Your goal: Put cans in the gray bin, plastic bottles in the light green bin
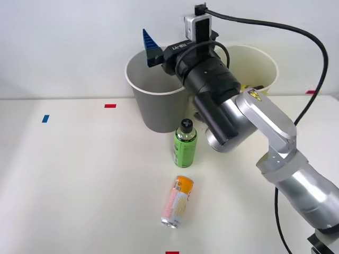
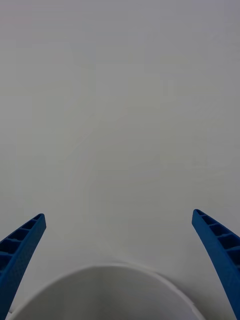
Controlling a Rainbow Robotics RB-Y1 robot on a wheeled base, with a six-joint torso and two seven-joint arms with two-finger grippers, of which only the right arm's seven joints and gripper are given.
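My right gripper point(image 1: 151, 48) hangs over the mouth of the gray bin point(image 1: 151, 108), open, with nothing between its blue fingers point(image 2: 22, 245). In the right wrist view the gripper point(image 2: 118, 214) looks past the gray bin's white rim point(image 2: 107, 267) at a plain wall. A plastic bottle point(image 1: 185, 143) with a green label and black cap stands upright just in front of the gray bin. A can point(image 1: 178, 201) with orange, pink and white print lies on its side nearer the table's front. The light green bin point(image 1: 262, 66) stands to the right of the gray one, partly hidden behind my arm.
Small tape marks lie on the white table: red point(image 1: 110, 106), blue point(image 1: 45, 118) and red at the front edge point(image 1: 172, 252). My arm's black cable point(image 1: 296, 32) loops over the light green bin. The table's left half is bare.
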